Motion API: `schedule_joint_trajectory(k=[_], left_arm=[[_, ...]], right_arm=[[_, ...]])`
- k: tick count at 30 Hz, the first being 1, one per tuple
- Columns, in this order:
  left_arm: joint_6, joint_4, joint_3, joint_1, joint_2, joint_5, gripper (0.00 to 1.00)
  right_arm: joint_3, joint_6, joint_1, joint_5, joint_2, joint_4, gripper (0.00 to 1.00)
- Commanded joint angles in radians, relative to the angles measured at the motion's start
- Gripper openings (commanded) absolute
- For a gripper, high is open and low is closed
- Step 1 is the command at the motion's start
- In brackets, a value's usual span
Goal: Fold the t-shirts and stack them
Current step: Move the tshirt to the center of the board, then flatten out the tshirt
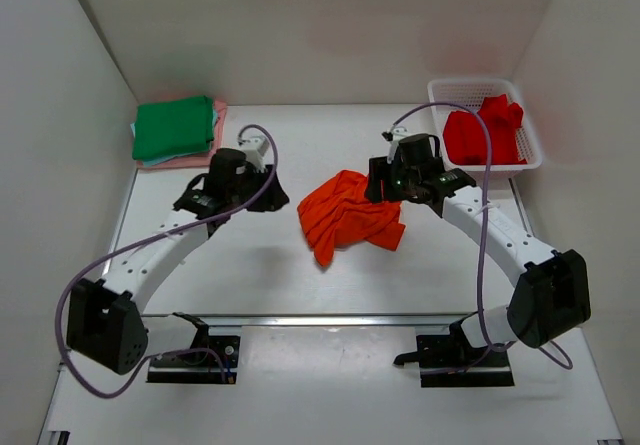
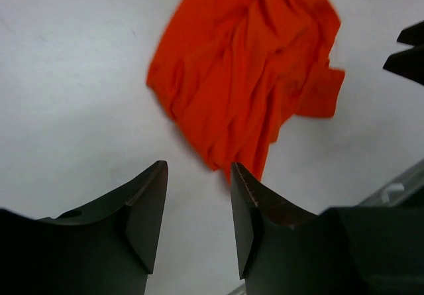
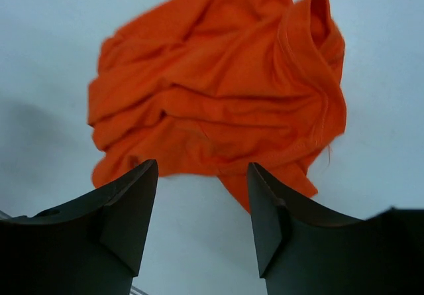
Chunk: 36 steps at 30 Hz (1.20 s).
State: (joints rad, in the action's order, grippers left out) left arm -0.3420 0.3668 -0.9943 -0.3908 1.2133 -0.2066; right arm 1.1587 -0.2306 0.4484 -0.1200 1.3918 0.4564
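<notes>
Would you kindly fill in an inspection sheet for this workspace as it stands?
Surface: white table, no spills seen.
Job's things: orange t-shirt crumpled mid-table; red t-shirt in the basket; folded stack, green on top, far left.
Clutter: nothing seen.
Grippers: left gripper and right gripper on either side of the orange shirt, jaws open, empty.
Cables: purple cables looped along both arms.
Surroundings: plain white walls.

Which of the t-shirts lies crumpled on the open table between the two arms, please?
The orange t-shirt; the red one is in the white basket, the green one lies folded far left.
</notes>
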Motion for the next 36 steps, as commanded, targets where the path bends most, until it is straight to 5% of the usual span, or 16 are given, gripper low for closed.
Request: schedule_joint_trajectory(k=[1, 9, 21, 22, 24, 26, 27, 29, 36], left_arm=[[-0.052, -0.051, 0.039, -0.083, 0.043, -0.056, 0.54], [-0.216, -0.209, 0.092, -0.135, 0.235, -0.100, 0.62], [-0.230, -0.279, -0.027, -0.085, 0.514, -0.117, 0.66], [-0.238, -0.290, -0.023, -0.080, 0.523, -0.125, 0.61], [-0.253, -0.322, -0.026, -0.054, 0.563, -0.155, 0.18], [-0.273, -0.341, -0.017, -0.036, 0.581, -0.180, 0.02], [-0.282, -0.357, -0.017, -0.017, 0.581, -0.191, 0.00], [-0.299, -0.358, -0.021, 0.010, 0.572, -0.197, 0.00], [-0.258, -0.191, -0.240, 0.148, 0.453, -0.157, 0.00]], right_arm=[[-0.065, 0.008, -0.002, -0.046, -0.025, -0.005, 0.54], [-0.223, -0.044, -0.089, -0.004, -0.011, -0.120, 0.56], [-0.131, -0.007, -0.231, -0.042, 0.252, -0.220, 0.64], [-0.110, -0.010, -0.235, -0.061, 0.277, -0.229, 0.64], [-0.059, 0.023, -0.241, -0.095, 0.335, -0.225, 0.55], [-0.027, 0.037, -0.238, -0.121, 0.351, -0.226, 0.40], [-0.005, 0.043, -0.243, -0.142, 0.360, -0.240, 0.19], [0.030, 0.043, -0.246, -0.158, 0.357, -0.239, 0.00], [0.378, 0.068, -0.247, -0.120, 0.270, -0.093, 0.00]])
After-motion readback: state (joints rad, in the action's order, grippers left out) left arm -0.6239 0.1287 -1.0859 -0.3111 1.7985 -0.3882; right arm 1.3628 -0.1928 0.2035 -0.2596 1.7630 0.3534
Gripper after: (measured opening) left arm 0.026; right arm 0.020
